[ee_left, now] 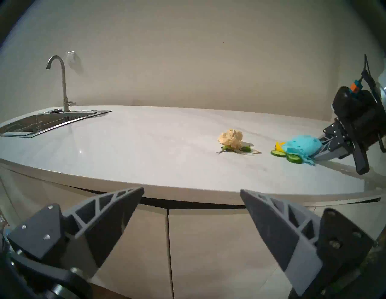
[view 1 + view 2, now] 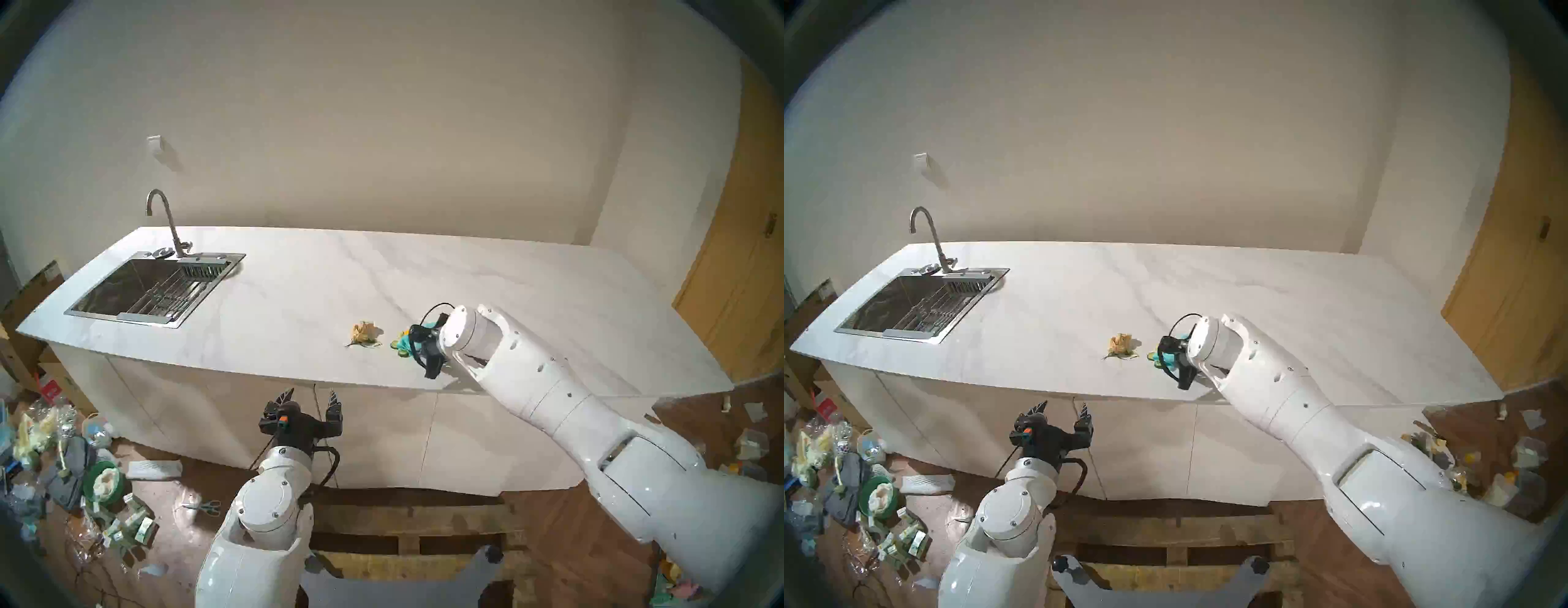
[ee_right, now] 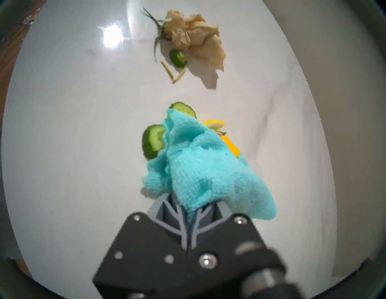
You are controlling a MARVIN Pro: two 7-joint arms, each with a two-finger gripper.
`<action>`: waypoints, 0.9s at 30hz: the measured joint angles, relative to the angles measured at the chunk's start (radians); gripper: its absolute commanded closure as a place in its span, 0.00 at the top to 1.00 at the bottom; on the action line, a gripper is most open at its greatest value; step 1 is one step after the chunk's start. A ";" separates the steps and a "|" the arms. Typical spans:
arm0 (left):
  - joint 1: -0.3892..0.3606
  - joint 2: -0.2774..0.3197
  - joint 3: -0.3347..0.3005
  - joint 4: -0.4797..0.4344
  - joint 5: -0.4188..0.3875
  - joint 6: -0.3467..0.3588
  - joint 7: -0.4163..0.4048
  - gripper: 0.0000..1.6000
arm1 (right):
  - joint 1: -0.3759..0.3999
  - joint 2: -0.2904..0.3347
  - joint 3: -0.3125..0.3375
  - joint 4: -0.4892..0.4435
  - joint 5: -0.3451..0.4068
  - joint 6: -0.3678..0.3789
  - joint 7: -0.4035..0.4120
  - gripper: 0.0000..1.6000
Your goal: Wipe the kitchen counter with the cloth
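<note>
We keep the counter [image 2: 488, 288] as our plane, sweeping toward the sink [image 2: 140, 288]. On the sink's far right, the right pincer [image 3: 189, 210] pinches the cloth [image 3: 200, 167], which we drag behind the cucumber slices [image 3: 153, 142]. The left pincer [image 2: 309, 398] hangs spread below.

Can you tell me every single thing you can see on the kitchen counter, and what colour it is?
kitchen counter: one, white with grey veins, along the wall.
sink: one, steel, counter's left end.
tap: one, steel, behind the sink.
paper wad: one, beige, mid-counter, on green scraps.
cucumber slices: at least two, green, at the cloth's edge.
yellow pieces: yellow-orange, partly under the cloth.
cloth: one, turquoise, on the counter.
right gripper: shut on the cloth.
left gripper: open, empty, below the counter edge.
</note>
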 measured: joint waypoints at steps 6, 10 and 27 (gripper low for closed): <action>0.000 0.000 0.000 0.000 0.000 0.000 0.001 1.00 | 0.005 -0.055 -0.023 0.029 0.020 0.003 -0.049 0.00; 0.000 0.001 0.001 0.000 -0.001 0.000 0.001 1.00 | 0.016 -0.095 -0.035 0.066 0.033 0.003 -0.083 0.00; 0.000 0.003 0.002 -0.002 -0.002 0.000 0.002 1.00 | 0.061 -0.145 -0.003 0.166 0.060 -0.023 -0.092 0.00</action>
